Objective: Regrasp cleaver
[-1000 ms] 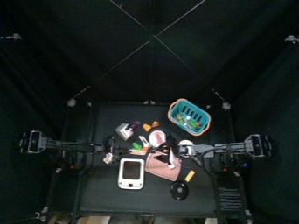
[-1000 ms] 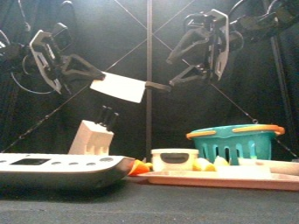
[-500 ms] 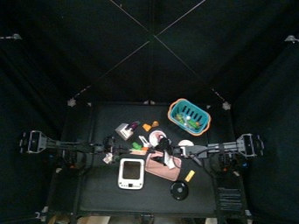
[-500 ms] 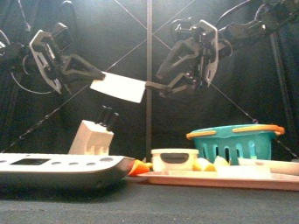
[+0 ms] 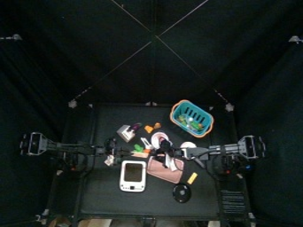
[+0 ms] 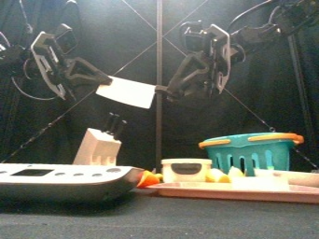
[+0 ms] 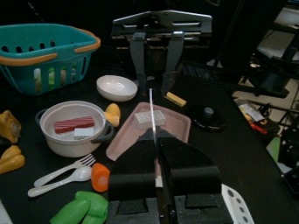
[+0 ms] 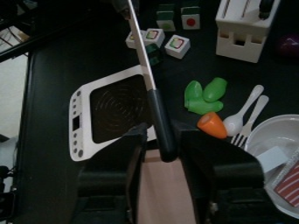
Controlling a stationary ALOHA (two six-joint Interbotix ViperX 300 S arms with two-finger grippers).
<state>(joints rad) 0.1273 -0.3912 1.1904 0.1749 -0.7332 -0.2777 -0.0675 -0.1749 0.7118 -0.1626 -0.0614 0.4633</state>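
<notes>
1. Hanging in mid-air left of centre in the front view, the cleaver (image 6: 127, 92) was carried above the table with its pale blade flat-on to the camera and its dark handle running to the right.
2. The left gripper (image 6: 90, 76) sat in the upper left of that frame, its jaws clenched on the blade's upper left edge.
3. The right gripper (image 6: 174, 91) reached down from the upper right of the frame, its jaws closing around the handle end.
4. The left wrist view showed the blade edge-on as a thin line rising from between the jaws, with the right gripper (image 7: 153, 54) at its far end.
5. The right wrist view showed the handle (image 8: 156, 118) between its jaws, the blade running toward the top of the frame.
6. Along the bottom of the front view sat a white hot plate (image 6: 62, 177) at lower left, a knife block (image 6: 100, 145) behind it, a teal basket (image 6: 251, 151) at lower right, and a pink cutting board (image 6: 237, 190) bearing a small pot (image 6: 187, 170).
</notes>
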